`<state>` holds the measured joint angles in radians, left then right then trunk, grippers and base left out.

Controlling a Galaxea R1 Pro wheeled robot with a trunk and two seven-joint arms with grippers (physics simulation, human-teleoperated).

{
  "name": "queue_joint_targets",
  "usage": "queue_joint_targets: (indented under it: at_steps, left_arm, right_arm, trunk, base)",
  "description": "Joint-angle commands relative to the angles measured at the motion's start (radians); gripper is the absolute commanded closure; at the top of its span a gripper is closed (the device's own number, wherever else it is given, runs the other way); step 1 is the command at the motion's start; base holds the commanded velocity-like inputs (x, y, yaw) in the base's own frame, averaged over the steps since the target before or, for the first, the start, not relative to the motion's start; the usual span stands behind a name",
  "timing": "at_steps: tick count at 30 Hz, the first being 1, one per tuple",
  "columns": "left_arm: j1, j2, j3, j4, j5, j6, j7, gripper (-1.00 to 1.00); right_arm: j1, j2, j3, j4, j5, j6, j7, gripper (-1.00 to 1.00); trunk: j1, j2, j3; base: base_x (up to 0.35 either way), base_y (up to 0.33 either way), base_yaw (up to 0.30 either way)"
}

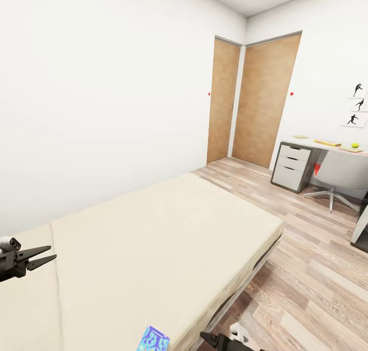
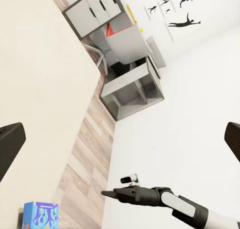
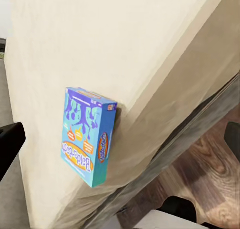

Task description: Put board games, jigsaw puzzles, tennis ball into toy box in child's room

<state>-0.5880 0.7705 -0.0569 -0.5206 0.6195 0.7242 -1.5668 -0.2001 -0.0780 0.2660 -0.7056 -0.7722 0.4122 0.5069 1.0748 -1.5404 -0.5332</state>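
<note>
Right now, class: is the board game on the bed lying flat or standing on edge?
Lying flat. The board game rests on its broad face on the bed, printed cover up, near the mattress edge.

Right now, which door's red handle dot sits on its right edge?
The right door, by the corner: its red dot is on its right edge. The left door has its dot on its left edge.

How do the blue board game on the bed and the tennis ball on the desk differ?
The board game is a flat blue box with printed art; the tennis ball is a tiny yellow-green sphere. The board game lies near the bed's edge, close to the robot; the tennis ball sits far off on the desk. Neither is held.
</note>
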Motion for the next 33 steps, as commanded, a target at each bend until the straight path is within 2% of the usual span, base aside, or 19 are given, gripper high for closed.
queue_joint_targets:
  at_steps: [1,15,21,27,30,33]
  left_arm:
    - [-0.001,0.001,-0.006,0.001,0.005,0.011,-0.004,-1.0]
    - [-0.001,0.001,-0.006,0.001,0.005,0.01,-0.004,-1.0]
    - [-0.001,0.001,-0.006,0.001,0.005,0.009,-0.004,-1.0]
    - [-0.001,0.001,-0.006,0.001,0.005,0.009,-0.004,-1.0]
    - [-0.001,0.001,-0.006,0.001,0.005,0.009,-0.004,-1.0]
    - [-0.001,0.001,-0.006,0.001,0.005,0.009,-0.004,-1.0]
  right_arm:
    - [-0.001,-0.001,0.003,0.0,-0.006,0.0,-0.001,-1.0]
    - [-0.001,0.002,0.01,0.006,0.001,-0.013,-0.009,-1.0]
    - [-0.001,0.004,0.01,0.099,0.003,-0.028,-0.005,-1.0]
    - [-0.001,0.008,0.011,0.143,0.012,-0.056,0.001,-1.0]
    - [-0.001,0.027,0.011,0.149,0.053,-0.061,0.002,-1.0]
    - [-0.001,0.042,0.01,0.151,0.112,-0.063,0.002,-1.0]
  trunk:
    - [0.0,-0.001,-0.001]
    - [0.0,-0.001,-0.001]
    - [0.0,-0.001,-0.001]
    - [0.0,-0.001,-0.001]
    - [0.0,-0.001,-0.001]
    - [0.0,-0.001,-0.001]
  base:
    - [0.0,0.0,0.0]
    - [-0.025,0.0,0.0]
    - [-0.08,0.0,0.0]
    - [-0.017,0.0,0.0]
    - [-0.003,0.0,0.0]
    - [-0.001,0.0,0.0]
